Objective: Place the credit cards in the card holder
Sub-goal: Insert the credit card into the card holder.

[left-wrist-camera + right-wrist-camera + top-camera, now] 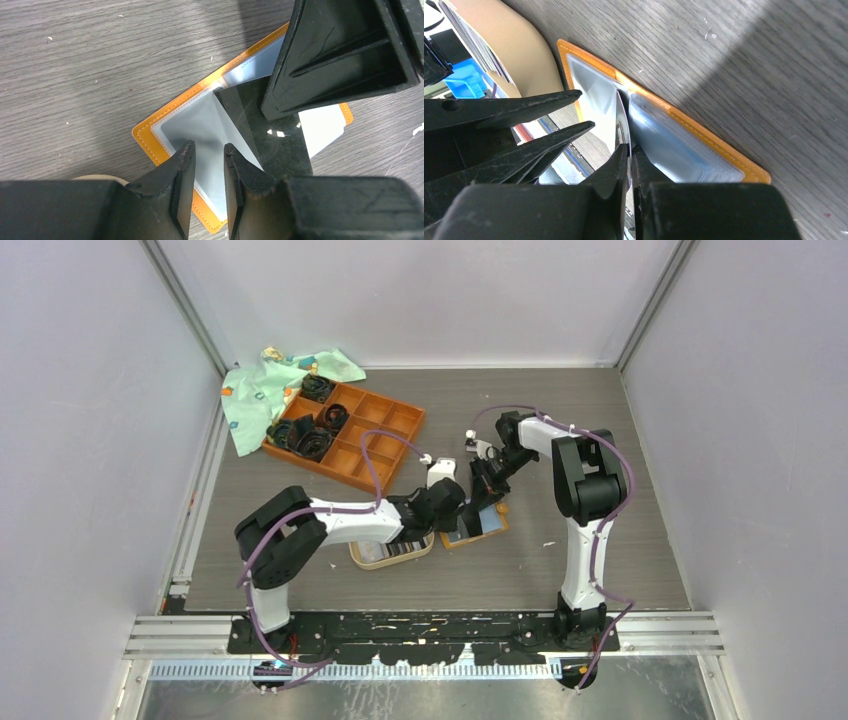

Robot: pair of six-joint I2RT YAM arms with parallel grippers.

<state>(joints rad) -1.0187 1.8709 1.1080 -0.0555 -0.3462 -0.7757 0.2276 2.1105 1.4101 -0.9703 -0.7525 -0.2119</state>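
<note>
The orange card holder (478,530) lies open on the table, grey pockets up; it also shows in the left wrist view (150,136) and the right wrist view (704,136). My right gripper (629,148) is shut on a glossy black credit card (272,137), held on edge with its lower corner at the holder's middle fold (620,117). My left gripper (209,146) hovers just above the holder's left pocket, jaws a little apart with nothing between them. In the top view both grippers (455,502) (487,488) meet over the holder. More cards (392,550) lie in the tan dish.
The oval tan-rimmed dish (362,558) sits just left of the holder, under my left arm. An orange-brown compartment tray (385,445) with black cables stands at the back left, beside a green cloth (262,390).
</note>
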